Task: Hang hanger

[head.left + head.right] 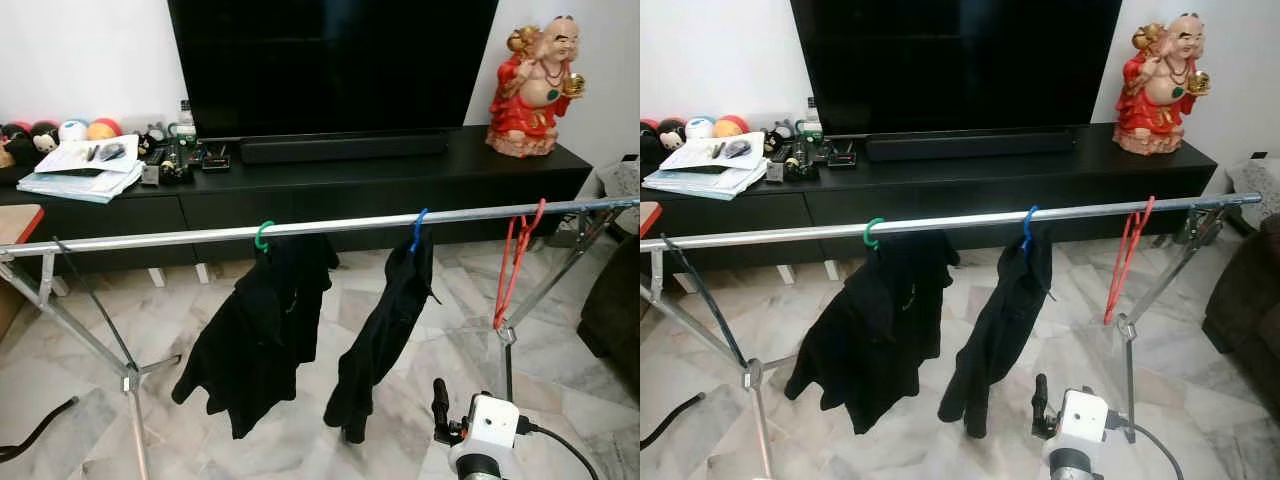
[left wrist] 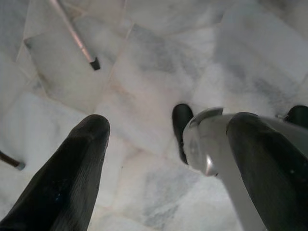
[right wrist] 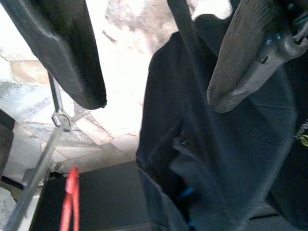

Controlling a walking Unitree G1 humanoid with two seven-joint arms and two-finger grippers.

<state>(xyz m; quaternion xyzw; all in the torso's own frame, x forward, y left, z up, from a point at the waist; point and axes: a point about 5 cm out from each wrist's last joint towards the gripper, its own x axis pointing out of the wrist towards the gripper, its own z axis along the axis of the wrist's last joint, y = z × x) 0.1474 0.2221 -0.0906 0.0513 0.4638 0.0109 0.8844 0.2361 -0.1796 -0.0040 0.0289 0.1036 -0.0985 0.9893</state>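
Hanger (image 1: 515,258), red and empty, hangs from the rail (image 1: 330,226) near its right end, well apart from the clothes and just above the rack's right leg joint.

Behind the rack, a big dark TV (image 1: 330,65) stands on a long black cabinet (image 1: 330,185) against the wall. The rail is a silver bar that crosses the whole scene on slanted legs over a marble floor (image 1: 120,320).

Two black garments hang from it. The larger one (image 1: 262,325) is on a green hook (image 1: 263,236) near the middle; the narrower one (image 1: 385,330) is on a blue hook (image 1: 418,230), between the green hook and the red hanger.

On the cabinet's right end sits a red and gold laughing figure (image 1: 532,85). On its left end lie papers (image 1: 85,165), with a row of small balls (image 1: 60,130) against the wall.

Right gripper (image 3: 156,96) is low at the bottom right, below the narrower garment, its camera looking at that cloth; its two fingers (image 3: 72,53) are spread apart with nothing between them.

Left gripper (image 2: 168,159) hangs idle over the floor, its fingers also parted and holding nothing.
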